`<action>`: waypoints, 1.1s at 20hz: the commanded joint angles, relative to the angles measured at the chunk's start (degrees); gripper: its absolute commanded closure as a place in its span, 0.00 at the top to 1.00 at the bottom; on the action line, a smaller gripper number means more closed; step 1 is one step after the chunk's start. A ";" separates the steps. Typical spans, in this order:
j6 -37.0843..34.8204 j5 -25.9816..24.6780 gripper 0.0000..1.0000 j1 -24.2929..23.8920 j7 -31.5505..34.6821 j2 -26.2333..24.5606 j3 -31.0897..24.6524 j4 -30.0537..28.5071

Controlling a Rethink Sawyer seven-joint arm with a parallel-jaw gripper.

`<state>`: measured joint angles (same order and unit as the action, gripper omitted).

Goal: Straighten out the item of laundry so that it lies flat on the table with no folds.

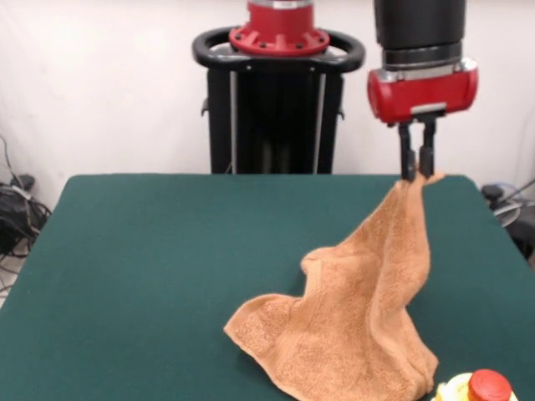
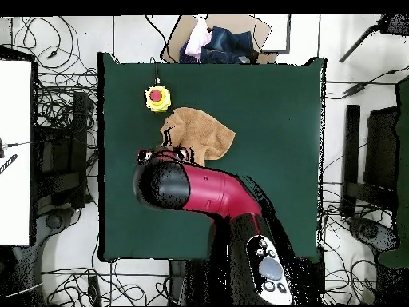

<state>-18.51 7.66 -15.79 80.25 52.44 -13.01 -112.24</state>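
Note:
The orange-tan terry towel (image 1: 359, 326) hangs from my gripper (image 1: 417, 174) by one corner. Its upper part is lifted off the dark green table (image 1: 150, 276); its lower part lies bunched and folded on the table near the front right edge. The gripper's two dark fingers are shut on the towel's top corner, high above the table's right side. In the overhead view the towel (image 2: 204, 132) shows past the red arm, which covers the gripper and the held corner. The table (image 2: 272, 200) is much wider than the towel.
A yellow box with a red button (image 1: 481, 388) sits at the table's front right edge, right beside the towel; in the overhead view it (image 2: 157, 97) is near the top left. A pile of clothes (image 2: 216, 44) lies beyond the table's top edge. Cables surround the table.

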 commanded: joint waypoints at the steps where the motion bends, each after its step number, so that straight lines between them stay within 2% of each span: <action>1: 10.02 2.05 0.00 -1.65 15.92 -2.55 -1.03 -3.66; 5: 18.41 3.02 0.00 2.91 21.22 -5.50 2.14 -4.60; 10: 26.25 9.10 0.00 11.94 23.76 -12.17 9.08 -0.77; 12: 26.83 12.58 0.00 15.31 23.76 -13.63 11.53 0.01; 17: 21.54 18.98 0.00 21.76 23.14 -11.80 16.43 -0.05; 22: 18.15 19.93 0.00 22.74 22.61 -9.94 17.42 -0.07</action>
<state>5.40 22.25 5.79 88.14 41.69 -0.66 -112.38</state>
